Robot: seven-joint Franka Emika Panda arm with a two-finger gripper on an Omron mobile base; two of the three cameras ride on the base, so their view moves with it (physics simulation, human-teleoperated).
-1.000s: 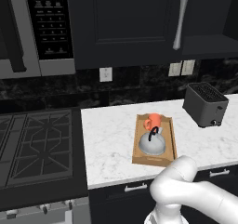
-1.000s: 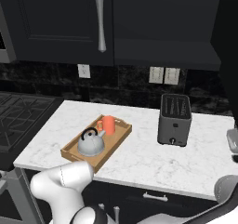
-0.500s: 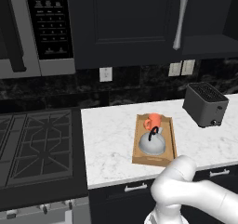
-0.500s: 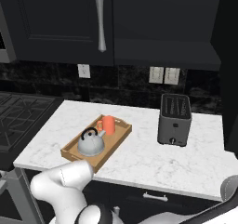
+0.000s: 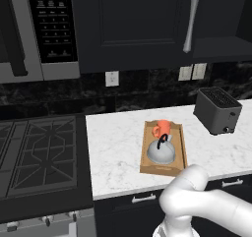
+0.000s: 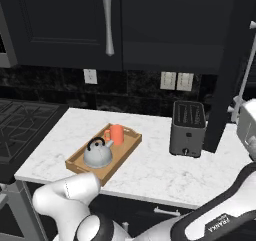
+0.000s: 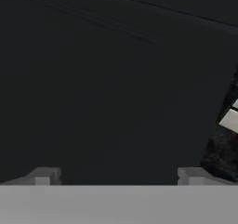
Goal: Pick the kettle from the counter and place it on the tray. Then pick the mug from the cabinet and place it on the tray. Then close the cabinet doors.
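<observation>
The wooden tray (image 5: pixel 180 147) (image 6: pixel 130 137) lies on the white counter (image 5: pixel 118 147) (image 6: pixel 160 165). The grey kettle (image 5: pixel 161 151) (image 6: pixel 98 155) and the orange-red mug (image 5: pixel 163 128) (image 6: pixel 116 133) both stand in it. The left cabinet door (image 5: pixel 138 24) (image 6: pixel 60 25) is shut. The right cabinet door (image 6: pixel 227 85) is swung out and seen edge-on, its bar handle (image 6: pixel 246 72) on the far side. My gripper (image 7: pixel 118 176) is open with nothing between its fingers and faces a dark flat panel (image 7: pixel 107 88) close up. The white hand (image 6: pixel 248 121) shows beside that open door.
A dark toaster (image 5: pixel 217 110) (image 6: pixel 187 129) stands right of the tray. The black stovetop (image 5: pixel 39 157) lies to the left, under the microwave (image 5: pixel 42 29). Wall outlets (image 6: pixel 177 81) sit on the black backsplash. The open cabinet's shelf (image 5: pixel 221 46) is above the toaster.
The hand at the right edge of the right base view sits higher than a second ago. Kettle, mug and tray have not moved.
</observation>
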